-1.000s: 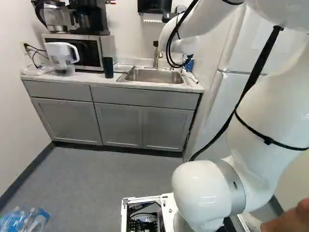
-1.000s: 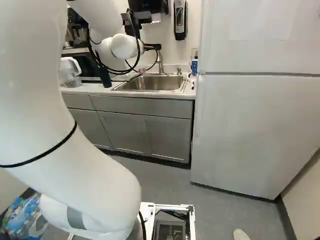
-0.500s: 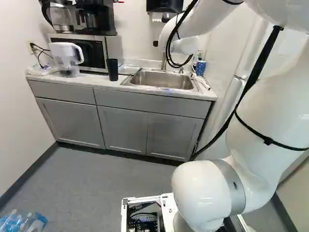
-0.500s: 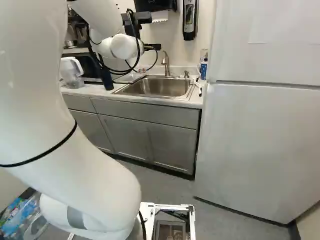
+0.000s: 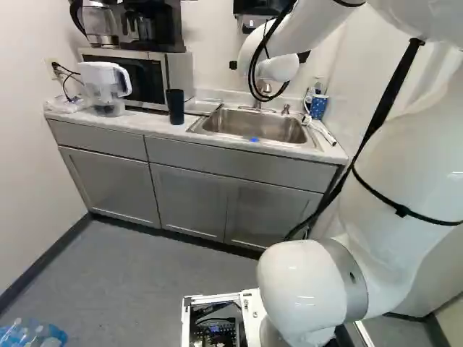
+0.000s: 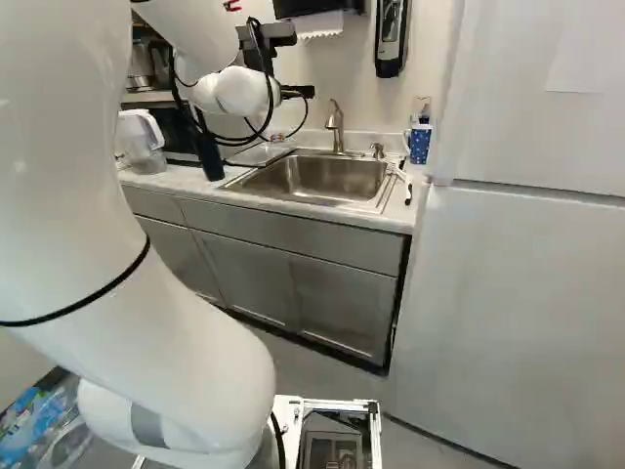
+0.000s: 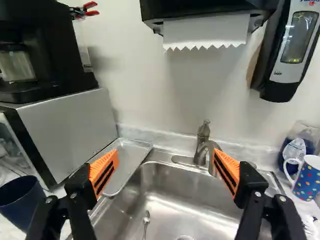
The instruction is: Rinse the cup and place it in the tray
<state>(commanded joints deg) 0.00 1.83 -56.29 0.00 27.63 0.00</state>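
Beside pincer [image 6: 298,92], seemingly apart: dark cup [image 7: 26,209].

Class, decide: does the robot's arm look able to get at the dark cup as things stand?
Probably yes: its hand is open, and nothing visible covers the dark cup. It would likely need to shift sideways first, minding the microwave close by.

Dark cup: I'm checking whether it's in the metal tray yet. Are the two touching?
Apart. The wrist view shows the dark cup beside the metal tray, with a strip of countertop between them.
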